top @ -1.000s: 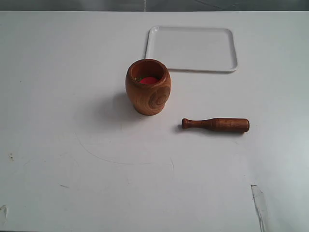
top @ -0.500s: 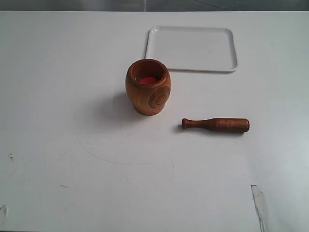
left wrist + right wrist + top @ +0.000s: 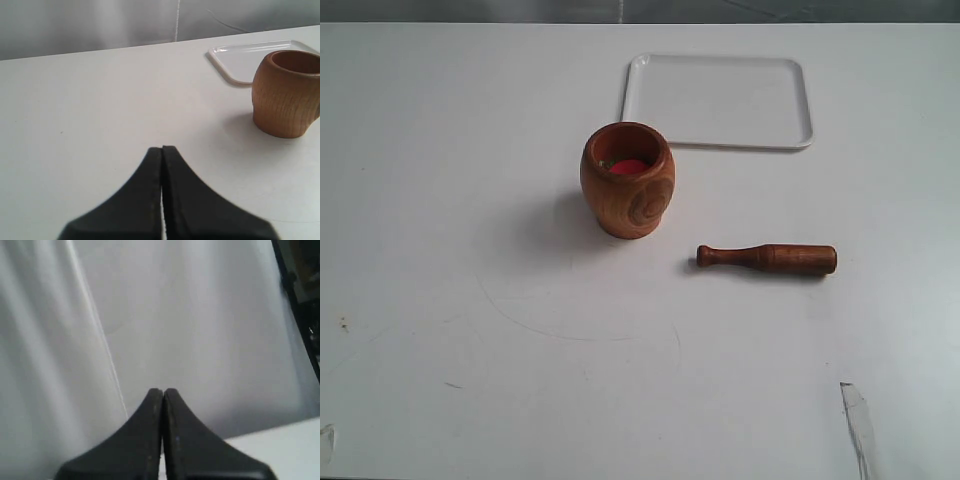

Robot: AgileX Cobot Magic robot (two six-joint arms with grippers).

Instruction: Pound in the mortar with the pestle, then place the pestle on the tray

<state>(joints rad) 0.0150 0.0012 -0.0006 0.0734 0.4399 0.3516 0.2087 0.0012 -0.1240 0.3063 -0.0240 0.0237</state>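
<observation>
The orange-brown mortar point(image 3: 627, 180) stands upright mid-table, red showing inside. To its right the dark brown pestle point(image 3: 767, 258) lies flat, knob end toward the mortar. Behind them sits the white tray point(image 3: 717, 101) with nothing on it. Neither gripper shows in the exterior view. In the left wrist view my left gripper point(image 3: 162, 148) is shut with nothing in it, above bare table, well apart from the mortar point(image 3: 286, 94) and the tray point(image 3: 243, 60). In the right wrist view my right gripper point(image 3: 163, 390) is shut on nothing and faces a grey backdrop; none of the task's things show there.
The white table point(image 3: 470, 200) carries faint scuff marks and a curved scratch point(image 3: 550, 330) in front of the mortar. A torn strip of tape point(image 3: 858, 420) lies near the front right edge. A grey curtain point(image 3: 100, 25) hangs behind the table's far edge.
</observation>
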